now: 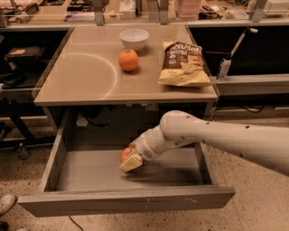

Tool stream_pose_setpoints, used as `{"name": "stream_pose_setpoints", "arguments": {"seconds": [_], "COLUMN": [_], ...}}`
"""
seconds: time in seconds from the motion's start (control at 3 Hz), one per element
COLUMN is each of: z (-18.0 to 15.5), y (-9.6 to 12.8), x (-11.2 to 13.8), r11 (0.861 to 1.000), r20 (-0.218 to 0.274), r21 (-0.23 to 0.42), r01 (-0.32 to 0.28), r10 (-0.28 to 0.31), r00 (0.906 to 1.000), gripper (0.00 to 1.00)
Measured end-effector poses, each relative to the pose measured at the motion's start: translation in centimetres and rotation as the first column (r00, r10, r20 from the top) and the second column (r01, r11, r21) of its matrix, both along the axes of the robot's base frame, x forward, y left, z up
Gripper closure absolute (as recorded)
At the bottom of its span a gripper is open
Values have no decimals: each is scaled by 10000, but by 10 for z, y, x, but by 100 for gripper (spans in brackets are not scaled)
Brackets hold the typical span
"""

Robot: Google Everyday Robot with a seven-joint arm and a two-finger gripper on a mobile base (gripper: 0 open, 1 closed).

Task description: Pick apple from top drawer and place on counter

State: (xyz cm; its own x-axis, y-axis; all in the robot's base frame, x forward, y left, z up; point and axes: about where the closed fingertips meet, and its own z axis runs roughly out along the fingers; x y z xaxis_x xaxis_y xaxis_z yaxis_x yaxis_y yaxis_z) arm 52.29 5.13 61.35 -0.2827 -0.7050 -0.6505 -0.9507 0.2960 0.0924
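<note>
The top drawer (90, 177) is pulled open below the counter (86, 74). The small red apple (125, 153) lies on the drawer's grey floor, near the middle. My gripper (130, 162) reaches down into the drawer from the right and sits right against the apple, covering its right and front side. The white arm (212, 137) crosses over the drawer's right half. The apple rests low in the drawer, not lifted.
On the counter stand an orange (128, 60), a white bowl (134, 38) behind it and a chip bag (184, 64) at the right. A cluttered workbench (113, 11) runs along the back. A shoe (6, 204) shows at the lower left.
</note>
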Motion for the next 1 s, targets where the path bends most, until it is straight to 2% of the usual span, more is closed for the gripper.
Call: {"name": "stream_pose_setpoints", "arguments": {"seconds": [0.67, 1.0], "z": [0, 32], "y": [0, 11], "x": [0, -8], "r11": [10000, 9994], "r20": [0, 70], "r21": [-1, -239], "r01": [-2, -248], "r10": [2, 250], "r00": [10000, 9997], "gripper": [85, 100]}}
